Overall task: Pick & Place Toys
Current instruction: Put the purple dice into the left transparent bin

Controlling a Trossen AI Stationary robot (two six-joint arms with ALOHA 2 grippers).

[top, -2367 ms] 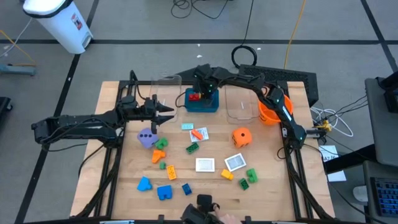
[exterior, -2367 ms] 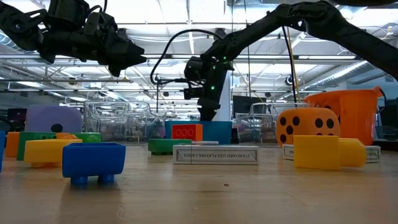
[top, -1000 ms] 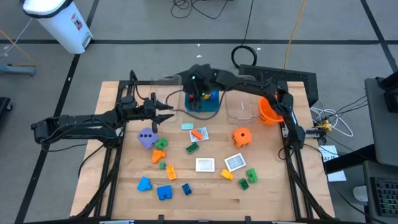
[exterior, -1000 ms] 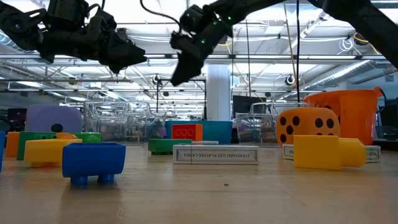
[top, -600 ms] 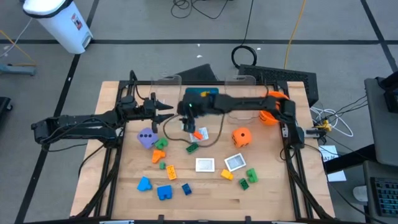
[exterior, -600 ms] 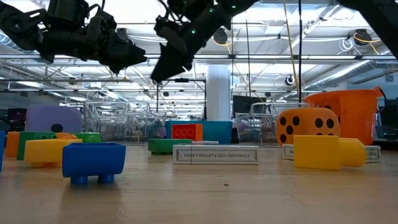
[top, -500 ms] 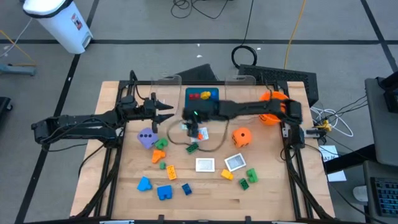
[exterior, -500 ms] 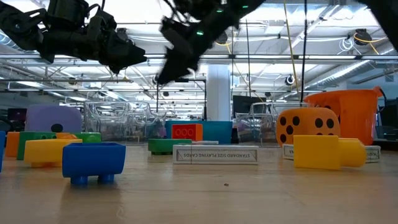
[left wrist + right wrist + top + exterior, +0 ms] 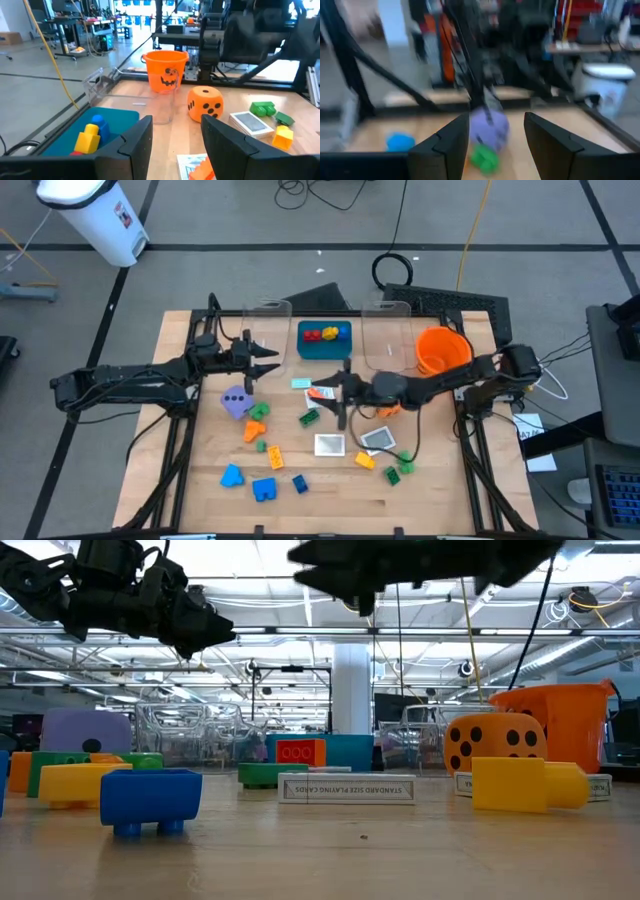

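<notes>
Teal tray (image 9: 325,350) holds few toys; most lie below it, both claws (image 9: 338,402) half-open, empty, we judge.

Bare bench (image 9: 450,490) lies open along the near edge and near right corner. The right arm (image 9: 430,387) stretches high across mid-bench, barring passage between the orange bowl (image 9: 441,352) and picture cards (image 9: 378,440).
</notes>
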